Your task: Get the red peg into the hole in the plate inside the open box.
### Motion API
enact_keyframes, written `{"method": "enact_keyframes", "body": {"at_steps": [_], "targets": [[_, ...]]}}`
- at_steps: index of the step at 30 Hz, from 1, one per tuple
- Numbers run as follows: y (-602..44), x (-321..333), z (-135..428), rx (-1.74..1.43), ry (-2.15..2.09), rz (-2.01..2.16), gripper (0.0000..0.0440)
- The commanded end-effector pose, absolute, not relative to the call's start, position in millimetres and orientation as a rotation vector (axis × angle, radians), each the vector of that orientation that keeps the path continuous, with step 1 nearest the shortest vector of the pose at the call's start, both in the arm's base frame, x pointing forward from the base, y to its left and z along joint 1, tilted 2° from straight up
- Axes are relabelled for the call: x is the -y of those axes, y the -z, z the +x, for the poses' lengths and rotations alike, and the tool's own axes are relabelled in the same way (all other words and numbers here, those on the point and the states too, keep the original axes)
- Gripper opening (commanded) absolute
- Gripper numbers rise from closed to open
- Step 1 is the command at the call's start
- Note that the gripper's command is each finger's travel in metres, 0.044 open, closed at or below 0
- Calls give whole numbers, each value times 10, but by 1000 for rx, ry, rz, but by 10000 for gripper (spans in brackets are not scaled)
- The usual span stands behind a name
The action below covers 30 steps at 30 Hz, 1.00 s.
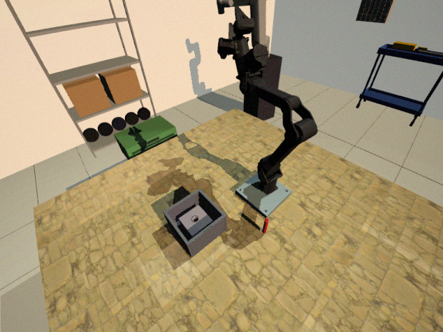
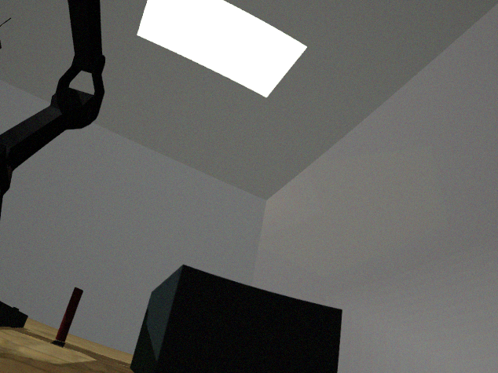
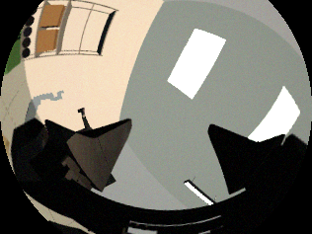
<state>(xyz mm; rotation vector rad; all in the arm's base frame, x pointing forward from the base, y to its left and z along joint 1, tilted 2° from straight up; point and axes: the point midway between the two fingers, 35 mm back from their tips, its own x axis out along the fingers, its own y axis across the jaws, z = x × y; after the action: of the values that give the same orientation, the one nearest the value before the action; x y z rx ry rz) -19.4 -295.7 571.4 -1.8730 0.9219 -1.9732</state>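
The red peg (image 1: 265, 226) (image 2: 69, 314) stands upright on the table, just in front of the arm's base plate. The open grey box (image 1: 209, 233) (image 2: 249, 323) stands to the left of the peg in the top view. The plate (image 1: 186, 218) in its bottom shows an empty round hole. My gripper (image 3: 172, 126) is open with nothing between its fingers. It is raised high above the table, far from the peg and the box. The wrist view shows only the fingers, walls, ceiling and shelf, not the peg or box.
The arm's pale base plate (image 1: 279, 196) lies behind the peg on the stone-patterned table (image 1: 295, 265). Behind the table stand a shelf with cardboard boxes (image 1: 121, 84), a green chest (image 1: 162, 126) and a blue cart (image 1: 391, 100). Another arm (image 1: 258, 17) stands behind my raised gripper.
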Motion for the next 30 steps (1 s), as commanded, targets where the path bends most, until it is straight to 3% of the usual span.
{"method": "enact_keyframes", "body": {"at_steps": [1,30], "targets": [[-5638,3011,-30,-814,1917,-1789,440],[-4828,3083,1467,-322,1356,-1112,440]]}}
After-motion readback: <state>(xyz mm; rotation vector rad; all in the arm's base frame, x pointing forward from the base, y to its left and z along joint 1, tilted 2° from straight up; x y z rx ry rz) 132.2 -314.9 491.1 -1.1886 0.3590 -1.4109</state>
